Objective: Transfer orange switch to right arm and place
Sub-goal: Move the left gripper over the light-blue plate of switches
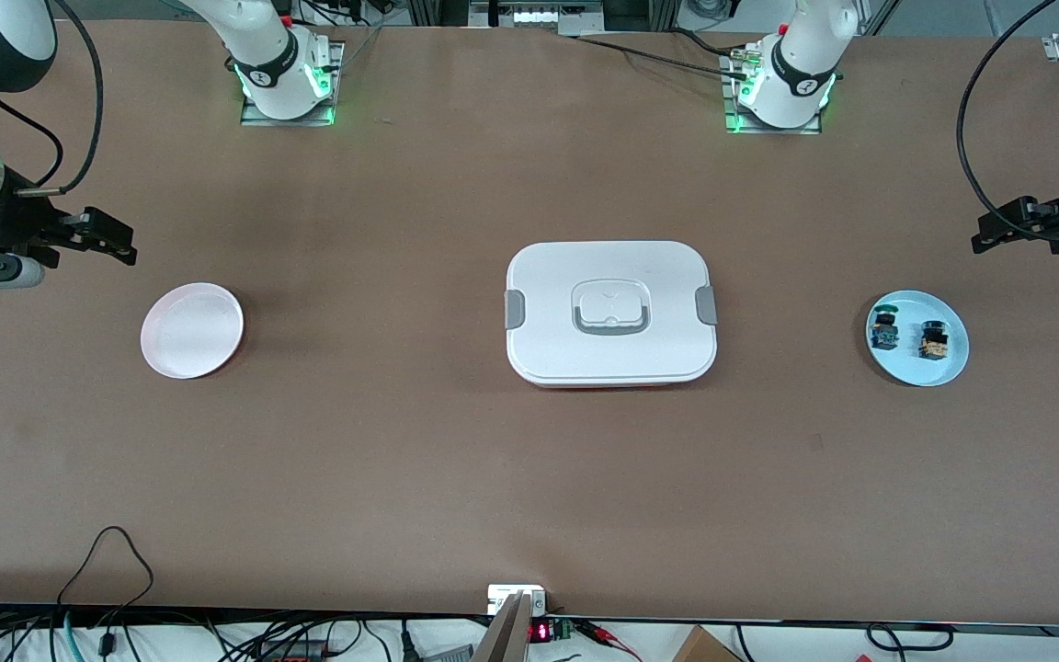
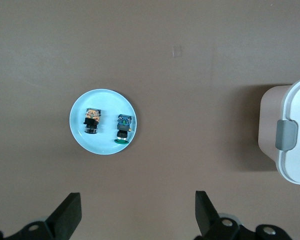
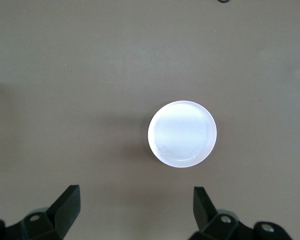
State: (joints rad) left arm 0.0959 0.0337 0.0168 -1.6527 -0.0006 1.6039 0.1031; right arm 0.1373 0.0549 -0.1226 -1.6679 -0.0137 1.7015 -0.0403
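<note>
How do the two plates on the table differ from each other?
The blue plate is light blue; the pink plate is pale pink. The blue plate carries the orange switch and a blue-bodied switch; the pink plate carries nothing. The blue plate lies toward the left arm's end of the table, the pink plate toward the right arm's end, with a white lidded box between them. Both are round, shallow and of similar size.

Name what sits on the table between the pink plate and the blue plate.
A closed white rectangular lidded box sits between them, shown in the front view.
</note>
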